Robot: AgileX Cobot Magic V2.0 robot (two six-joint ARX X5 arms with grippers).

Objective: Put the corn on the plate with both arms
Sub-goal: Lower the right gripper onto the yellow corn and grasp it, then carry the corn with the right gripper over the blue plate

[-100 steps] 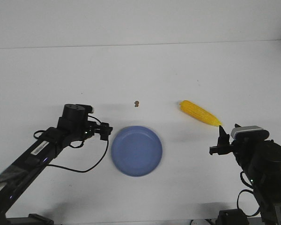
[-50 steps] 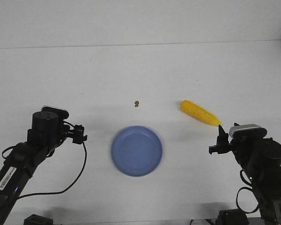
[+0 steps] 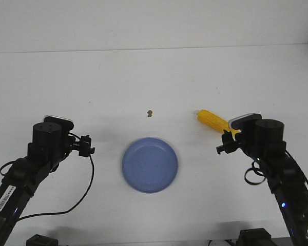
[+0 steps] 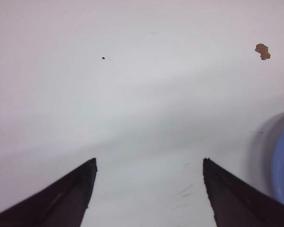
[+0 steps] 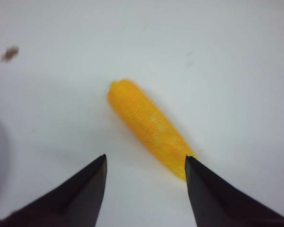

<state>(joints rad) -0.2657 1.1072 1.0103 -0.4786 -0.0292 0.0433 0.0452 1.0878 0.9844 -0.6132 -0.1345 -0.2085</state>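
Right gripper (image 5: 144,165) released | corn (image 5: 149,126) just ahead, tapered end beside one finger | untouched

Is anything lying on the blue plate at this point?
No. The plate shows bare blue across its whole face. The corn lies on the table to its right, partly hidden by the right gripper.

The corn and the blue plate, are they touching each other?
Apart. In the front view the corn lies on the white table, right of and beyond the plate, with bare tabletop plainly showing between them.
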